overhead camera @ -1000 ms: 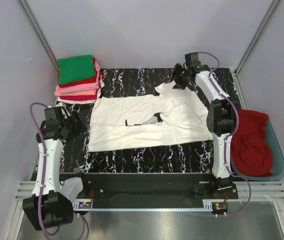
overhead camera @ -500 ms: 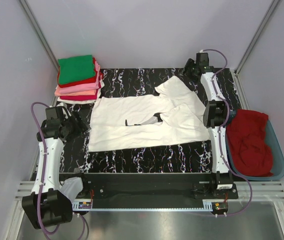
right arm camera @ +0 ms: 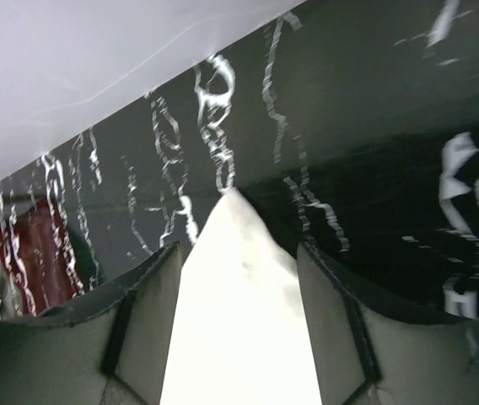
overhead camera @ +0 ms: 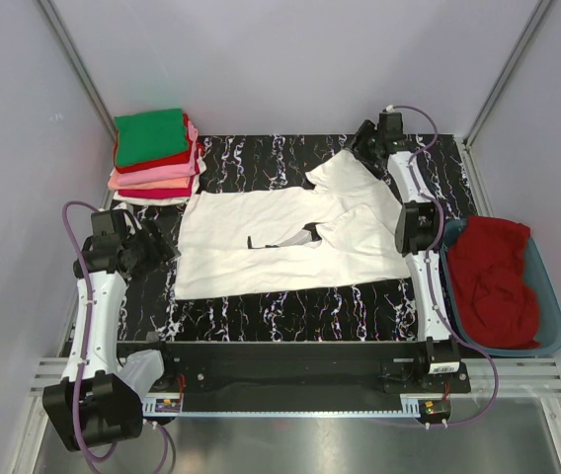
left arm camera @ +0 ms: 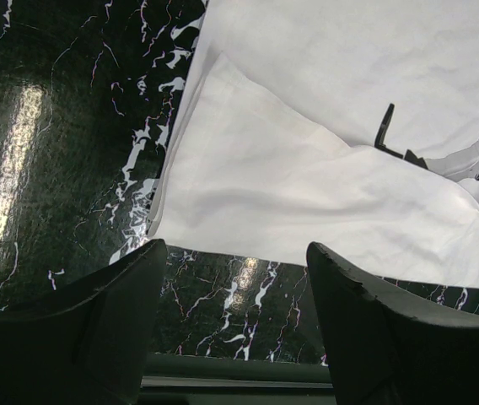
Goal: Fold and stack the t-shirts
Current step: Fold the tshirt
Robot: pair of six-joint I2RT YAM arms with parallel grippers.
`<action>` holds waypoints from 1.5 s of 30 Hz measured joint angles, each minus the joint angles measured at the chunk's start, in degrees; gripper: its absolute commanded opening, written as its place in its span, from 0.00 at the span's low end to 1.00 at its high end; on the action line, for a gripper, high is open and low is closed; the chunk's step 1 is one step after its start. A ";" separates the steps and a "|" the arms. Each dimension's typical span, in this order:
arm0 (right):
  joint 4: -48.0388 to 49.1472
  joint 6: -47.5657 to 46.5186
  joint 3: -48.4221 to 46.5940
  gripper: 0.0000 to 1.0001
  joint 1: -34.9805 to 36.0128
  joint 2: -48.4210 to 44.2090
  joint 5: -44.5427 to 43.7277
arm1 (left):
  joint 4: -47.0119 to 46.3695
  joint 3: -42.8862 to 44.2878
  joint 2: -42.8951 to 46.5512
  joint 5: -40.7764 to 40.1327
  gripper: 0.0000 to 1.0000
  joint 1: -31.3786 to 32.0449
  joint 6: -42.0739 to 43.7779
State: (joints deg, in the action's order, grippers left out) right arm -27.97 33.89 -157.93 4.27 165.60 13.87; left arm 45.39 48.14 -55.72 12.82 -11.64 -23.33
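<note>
Black marbled desk point(overhead camera: 261, 158) takes up most of what I see, and the white t-shirt point(overhead camera: 261, 247) lies across its middle. The shirt is partly folded lengthwise, its body running left to right and one flap reaching toward the far right corner. To my right, off the desk's edge, the blue tub point(overhead camera: 555, 316) holds a crumpled red tee point(overhead camera: 498, 281). At the far left corner sits the stack of folded tees point(overhead camera: 154, 163), pink and red layers with a green tee point(overhead camera: 150, 136) on top.

My right fingers point(overhead camera: 361, 150) are stretched out to the far end of the shirt. They stand apart, and the cloth's pointed corner lies in the gap between them; they are not closed on it. My left fingers point(overhead camera: 159, 253) hover just beside the shirt's near left corner, spread wide with nothing in them. A bit of black print point(overhead camera: 308, 234) peeks out at the fold.
</note>
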 measured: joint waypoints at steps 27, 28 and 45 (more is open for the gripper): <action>1.11 -3.91 18.97 0.00 2.19 -10.86 2.03 | -2.47 0.55 -5.57 -2.86 0.70 2.60 -1.18; 0.90 -4.50 21.35 0.00 1.99 -12.90 1.55 | -3.13 1.16 -7.52 -3.58 0.70 3.78 -1.68; -0.59 -8.83 37.22 0.00 -4.68 -30.47 -4.22 | -11.02 33.77 -49.99 -13.97 0.67 12.72 -5.77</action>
State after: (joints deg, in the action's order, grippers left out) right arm -28.56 25.06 -120.70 -0.40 135.13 9.65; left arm 34.37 81.91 -105.71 -1.15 1.08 -29.10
